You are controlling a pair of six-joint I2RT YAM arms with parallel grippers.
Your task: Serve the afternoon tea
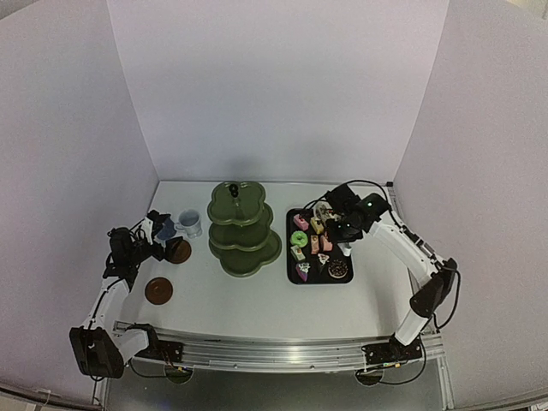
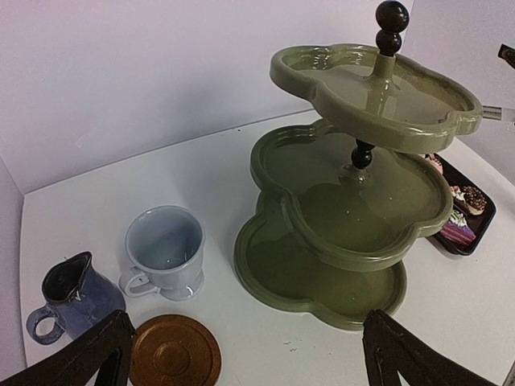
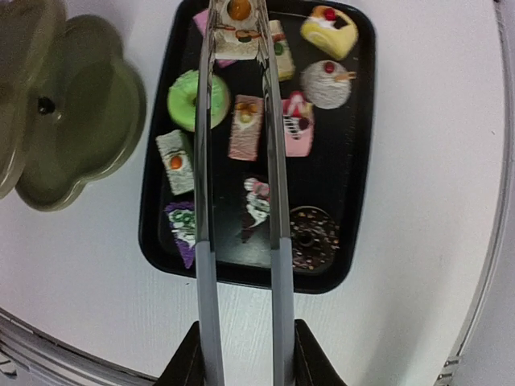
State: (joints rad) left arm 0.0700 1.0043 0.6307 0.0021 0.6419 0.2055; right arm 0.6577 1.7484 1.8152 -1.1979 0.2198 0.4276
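The olive-green three-tier stand (image 1: 242, 227) (image 2: 354, 209) stands mid-table, all tiers bare. Several small cakes and doughnuts lie on the black tray (image 1: 319, 282) (image 3: 241, 277), among them a green doughnut (image 3: 187, 98) and a chocolate doughnut (image 3: 312, 237). My right gripper (image 1: 347, 227) (image 3: 241, 354) is shut on metal tongs (image 3: 205, 265). Their tips flank a small orange-topped cake (image 3: 239, 20) at the tray's far end. My left gripper (image 1: 158, 235) (image 2: 249, 354) hangs open and empty over a brown saucer (image 2: 175, 351), near the white cup (image 2: 165, 251) and dark-blue cup (image 2: 72, 297).
A second brown saucer (image 1: 158, 290) lies nearer the front edge, right of the left arm. White walls close the table on three sides. The stand's lower tier (image 3: 76, 137) sits just left of the tray.
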